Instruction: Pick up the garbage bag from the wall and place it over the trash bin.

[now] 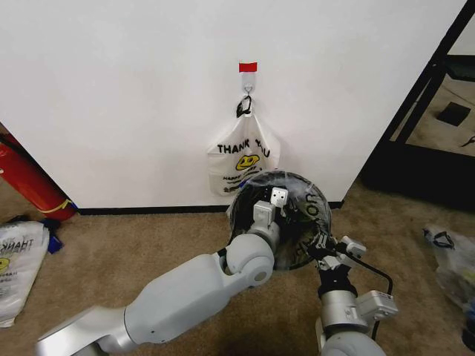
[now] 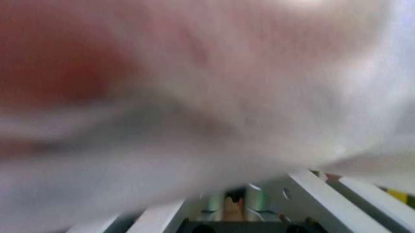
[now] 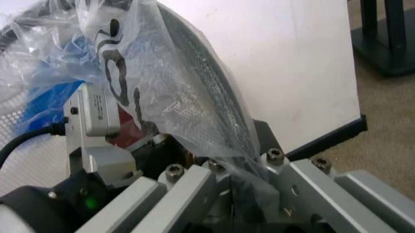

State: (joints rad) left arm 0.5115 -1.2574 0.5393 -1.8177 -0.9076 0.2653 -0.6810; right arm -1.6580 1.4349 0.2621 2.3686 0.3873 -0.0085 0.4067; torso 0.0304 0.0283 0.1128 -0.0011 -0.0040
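The garbage bag (image 3: 139,92), clear plastic with black lettering and a blue panel, is draped over the trash bin (image 1: 308,196), its film stretched across the round black mesh rim. In the right wrist view the film runs down the mesh wall and passes between the fingers of the right gripper (image 3: 240,187), which are pressed together on it at the bin's near edge. In the head view that gripper (image 1: 326,248) sits at the rim's near right side. The left gripper (image 1: 274,202) reaches from the near left into the bin's mouth, with plastic pressed close against its camera; its fingers are closed.

Beyond both grippers, the bin stands on the carpet just in front of the wall (image 1: 126,89) and its black baseboard. Above the bin a white "THANK YOU" bag (image 1: 239,159) hangs from a metal hook (image 1: 247,93) under a red tape patch (image 1: 247,67). Open carpet lies to either side of the bin. Far left of the arms lie a red cylinder (image 1: 26,178) and another white bag (image 1: 18,259); far right stands a black shelf frame (image 1: 427,96)
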